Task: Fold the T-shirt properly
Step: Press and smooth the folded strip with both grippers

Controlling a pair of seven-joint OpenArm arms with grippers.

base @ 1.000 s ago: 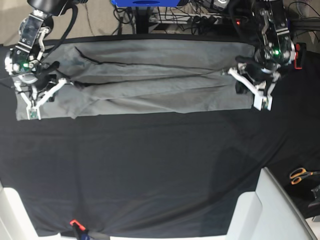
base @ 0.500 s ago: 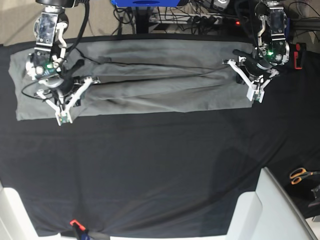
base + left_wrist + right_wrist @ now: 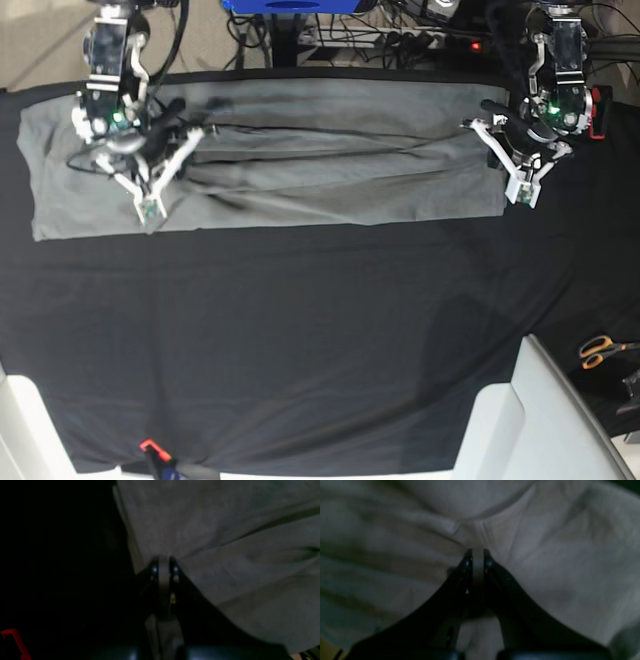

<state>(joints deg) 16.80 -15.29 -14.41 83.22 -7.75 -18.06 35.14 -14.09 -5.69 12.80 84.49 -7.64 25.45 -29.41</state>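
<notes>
both arms reach in from the far edge of the counter point(image 3: 300, 330) and point down at its far strip. the right arm stands over the shirt's left part in the base view, its right tool point(image 3: 152, 205) angled toward the near edge. the left arm stands at the shirt's right end, its left tool point(image 3: 524, 192) angled the same way, just beside the cloth's edge.

the t-shirt point(image 3: 330, 160) is plain grey and lies in a long band across the far part of the counter, on the black table cloth point(image 3: 300, 400). long creases and overlapping layers run along its length; the near edge is fairly straight.

right tool: closed and empty, above the t-shirt point(image 3: 545, 542); the cloth puckers just ahead of the tips in the right wrist view point(image 3: 477, 555).

left tool: closed and empty, above the t-shirt point(image 3: 225, 542) at its edge.

both wrist views are dark and blurred. only the base view shows the shirt's whole lie, plus scissors point(image 3: 600, 350) with orange handles off the counter's right side.
</notes>
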